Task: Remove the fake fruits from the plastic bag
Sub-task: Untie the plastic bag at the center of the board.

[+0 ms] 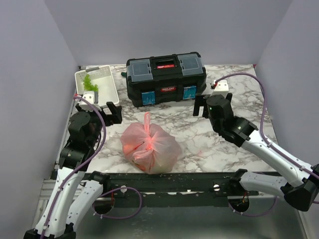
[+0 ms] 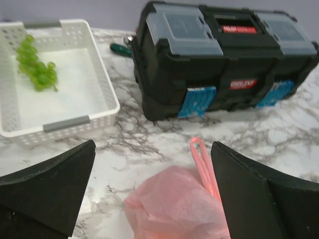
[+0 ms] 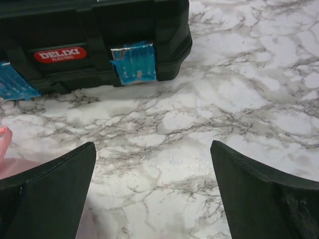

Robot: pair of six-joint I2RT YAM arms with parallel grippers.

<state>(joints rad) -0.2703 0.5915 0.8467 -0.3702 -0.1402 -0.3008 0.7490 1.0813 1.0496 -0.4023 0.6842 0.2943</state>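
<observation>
From above, you have the thin, crinkly, translucent pink-red plastic bag lying on the grey-veined marble table in front of the black plastic toolbox. Its mouth is gathered shut and one pink loop handle points toward the toolbox. The fake fruits are inside, showing only as reddish bulges through the film, so nothing is out yet. The left gripper sits front-left of the toolbox and the right gripper front-right, flanking the bag, probably so one can steady it while the other works the mouth. The white slotted plastic basket left of the toolbox holds a light green grape bunch, which isn't your concern. In the left wrist view, your fingers are spread wide and hold nothing; the bag's top and handle lie between them, toolbox beyond. In the right wrist view, the fingers are equally wide and empty over bare marble in front of the toolbox, with only a pink edge at far left.
</observation>
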